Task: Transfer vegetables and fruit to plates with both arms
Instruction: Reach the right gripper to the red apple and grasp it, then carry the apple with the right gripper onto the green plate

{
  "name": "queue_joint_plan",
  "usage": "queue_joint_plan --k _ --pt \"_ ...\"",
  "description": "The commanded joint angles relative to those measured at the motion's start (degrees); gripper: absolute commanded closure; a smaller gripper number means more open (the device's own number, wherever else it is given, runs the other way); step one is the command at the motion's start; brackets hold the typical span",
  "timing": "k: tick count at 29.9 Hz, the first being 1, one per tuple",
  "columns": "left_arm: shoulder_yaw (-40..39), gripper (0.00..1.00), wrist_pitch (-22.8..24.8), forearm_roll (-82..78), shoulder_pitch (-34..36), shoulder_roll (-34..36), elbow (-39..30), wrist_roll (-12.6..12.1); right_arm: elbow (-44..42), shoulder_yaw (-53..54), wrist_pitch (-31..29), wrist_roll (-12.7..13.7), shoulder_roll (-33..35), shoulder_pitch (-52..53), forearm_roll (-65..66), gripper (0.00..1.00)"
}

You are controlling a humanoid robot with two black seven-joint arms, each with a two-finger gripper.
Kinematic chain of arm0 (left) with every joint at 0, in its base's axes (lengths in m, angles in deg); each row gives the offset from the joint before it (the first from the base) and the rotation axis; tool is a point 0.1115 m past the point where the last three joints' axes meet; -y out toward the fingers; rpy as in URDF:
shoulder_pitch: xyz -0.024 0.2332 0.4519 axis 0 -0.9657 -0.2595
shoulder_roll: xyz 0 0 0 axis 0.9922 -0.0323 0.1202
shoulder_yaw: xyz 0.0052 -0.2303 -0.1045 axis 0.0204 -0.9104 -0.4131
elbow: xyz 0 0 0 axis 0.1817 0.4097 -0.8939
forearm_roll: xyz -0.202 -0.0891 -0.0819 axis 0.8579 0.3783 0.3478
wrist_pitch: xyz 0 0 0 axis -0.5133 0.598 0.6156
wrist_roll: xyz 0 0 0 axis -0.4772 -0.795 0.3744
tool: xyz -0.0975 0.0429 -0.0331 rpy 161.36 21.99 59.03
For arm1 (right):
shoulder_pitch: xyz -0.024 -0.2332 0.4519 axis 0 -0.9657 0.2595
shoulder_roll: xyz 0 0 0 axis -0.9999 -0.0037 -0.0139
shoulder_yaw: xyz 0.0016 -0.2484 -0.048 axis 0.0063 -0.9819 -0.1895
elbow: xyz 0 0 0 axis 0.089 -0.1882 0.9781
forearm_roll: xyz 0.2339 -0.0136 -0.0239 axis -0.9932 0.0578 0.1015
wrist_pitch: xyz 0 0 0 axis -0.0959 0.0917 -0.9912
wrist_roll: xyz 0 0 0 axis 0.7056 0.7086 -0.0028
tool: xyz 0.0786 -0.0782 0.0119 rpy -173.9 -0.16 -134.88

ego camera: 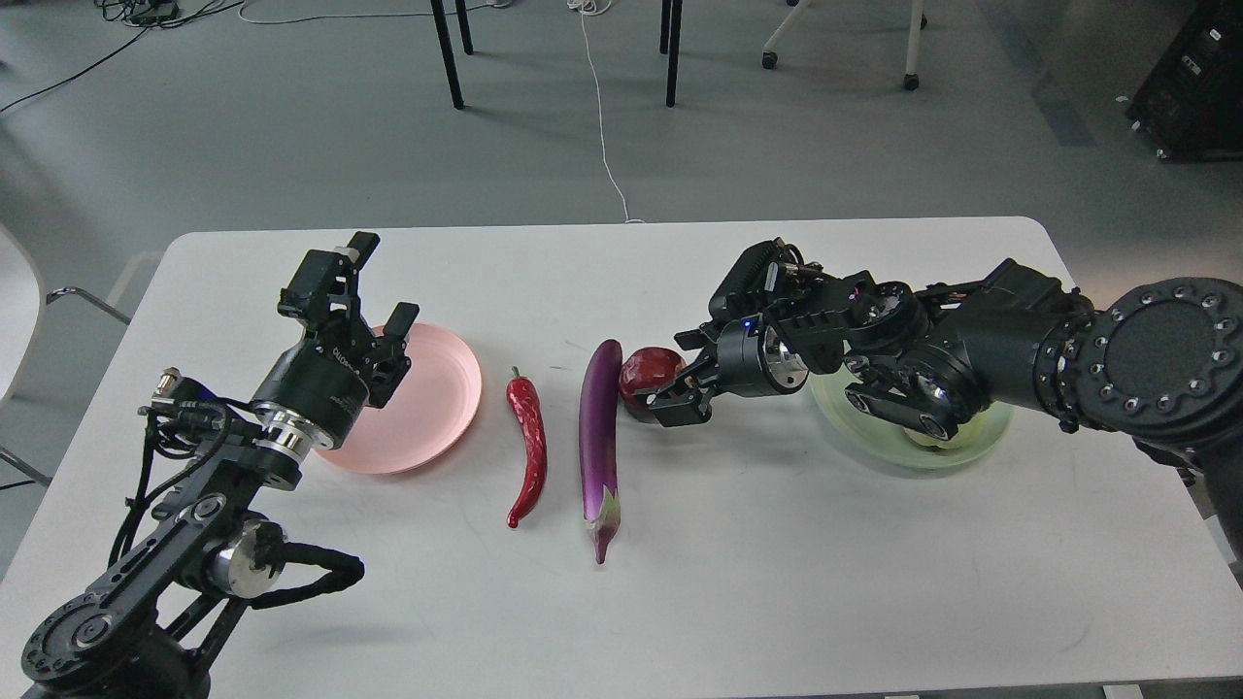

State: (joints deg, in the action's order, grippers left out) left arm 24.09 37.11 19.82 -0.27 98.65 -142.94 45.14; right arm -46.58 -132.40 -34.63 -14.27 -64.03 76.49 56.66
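Dark red pomegranate (649, 371) sat between the fingers of the right gripper (670, 396), beside the eggplant (599, 442). The left gripper (381, 291) hung wide open over the pink plate (437, 408).

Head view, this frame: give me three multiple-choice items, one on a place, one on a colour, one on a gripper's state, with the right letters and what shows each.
1. Where does the pomegranate lie?
A. on the pink plate
B. on the table just right of the eggplant
C. on the floor

2. What colour is the plate beneath the left gripper?
A. pale pink
B. blue
C. black

3. How is the left gripper?
A. shut on the chili pepper
B. open, holding nothing
C. out of view

Key: 1 B, it rests beside the eggplant, with the right gripper at it. 2 A, the rim is pink. 3 B, its fingers stand apart, and the chili pepper lies on the table.
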Motion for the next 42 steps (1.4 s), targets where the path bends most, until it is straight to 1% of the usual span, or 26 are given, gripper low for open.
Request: queue_joint_plan --k 1,2,3,5,7,8,17,21,26,33,36,42 --pt "0.00 0.00 0.00 0.02 -0.02 0.02 -0.20 0.00 -0.03 -0.01 0.00 0.00 0.00 -0.14 -0.03 0.23" --pt "0.00 0.00 0.00 0.02 -0.02 0.02 -0.20 0.00 -0.11 -0.09 0.00 0.00 0.00 -0.23 -0.03 0.29" --pt "0.00 0.00 0.00 0.02 -0.02 0.02 -0.20 0.00 -0.12 -0.09 0.00 0.00 0.00 -0.23 -0.03 0.32" --pt "0.00 0.00 0.00 0.02 -0.02 0.02 -0.20 0.00 -0.03 -0.27 0.00 0.00 0.00 -0.23 -0.03 0.38" --pt "0.00 0.00 0.00 0.02 -0.02 0.02 -0.20 0.00 -0.03 -0.44 0.00 0.00 0.00 -0.23 -0.03 0.46" --pt "0.00 0.00 0.00 0.02 -0.02 0.02 -0.20 0.00 -0.03 -0.45 -0.08 0.00 0.00 -0.14 -0.03 0.47" --pt "0.00 0.00 0.00 0.02 -0.02 0.02 -0.20 0.00 2.87 -0.53 -0.09 0.00 0.35 1.78 0.14 0.47" --pt "0.00 0.00 0.00 0.02 -0.02 -0.07 -0.20 0.00 7.96 -0.53 -0.17 0.00 6.31 5.65 0.32 0.47" --pt "0.00 0.00 0.00 0.02 -0.02 -0.07 -0.37 0.00 13.67 -0.71 -0.26 0.00 15.63 9.78 2.51 0.45" --pt "0.00 0.00 0.00 0.02 -0.02 -0.16 -0.99 -0.09 14.56 -0.71 0.09 0.00 27.23 9.18 12.00 0.45" --pt "0.09 0.00 0.09 0.02 0.07 -0.33 -0.99 -0.09 14.39 -0.71 1.75 0.00 29.61 7.25 12.80 0.45" --pt "1.23 0.00 0.09 0.02 0.42 -0.33 -1.07 -0.09 10.09 -0.80 3.95 0.00 30.24 2.94 12.89 0.45"
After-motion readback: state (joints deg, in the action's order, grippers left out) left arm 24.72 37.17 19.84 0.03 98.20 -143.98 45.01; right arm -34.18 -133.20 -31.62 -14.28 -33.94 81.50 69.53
